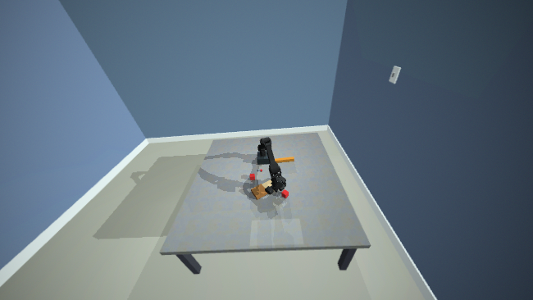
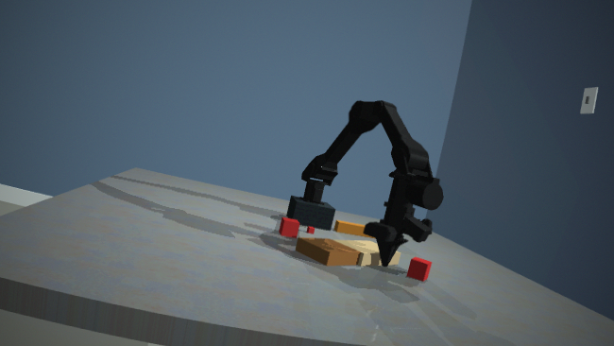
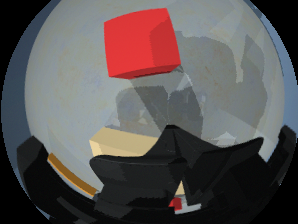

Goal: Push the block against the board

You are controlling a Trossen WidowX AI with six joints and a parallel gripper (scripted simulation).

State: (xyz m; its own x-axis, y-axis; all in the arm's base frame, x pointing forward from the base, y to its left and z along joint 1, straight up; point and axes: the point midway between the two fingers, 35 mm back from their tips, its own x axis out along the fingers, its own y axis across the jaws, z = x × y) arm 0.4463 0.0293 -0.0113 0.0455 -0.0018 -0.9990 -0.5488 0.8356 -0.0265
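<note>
Starting at the left of the exterior view, you have a red cube on the table, near the brown piece but apart from it. Next comes the arm's dark base, with a much smaller red cube in front of it.

Your task's two parts lie flat ahead of the base: the brown piece on the left, and the pale piece just beside it on the right. Their facing sides are close, but you can't tell whether a whole side touches or whether any edges are even. Nor can you be sure from here which one is the square block.

Behind them, an orange bar lies to the right of the base, partly covered by the arm in the exterior view.

Your gripper points down at the near side of the pale piece, fingers clenched together on nothing. Contact with the piece can't be made out.

Just to the right of the fingertips, another red cube sits close by, apart from both gripper and pale piece; watch it if you swing that way. Farther right, a white switch plate is on the wall, well out of your way.
</note>
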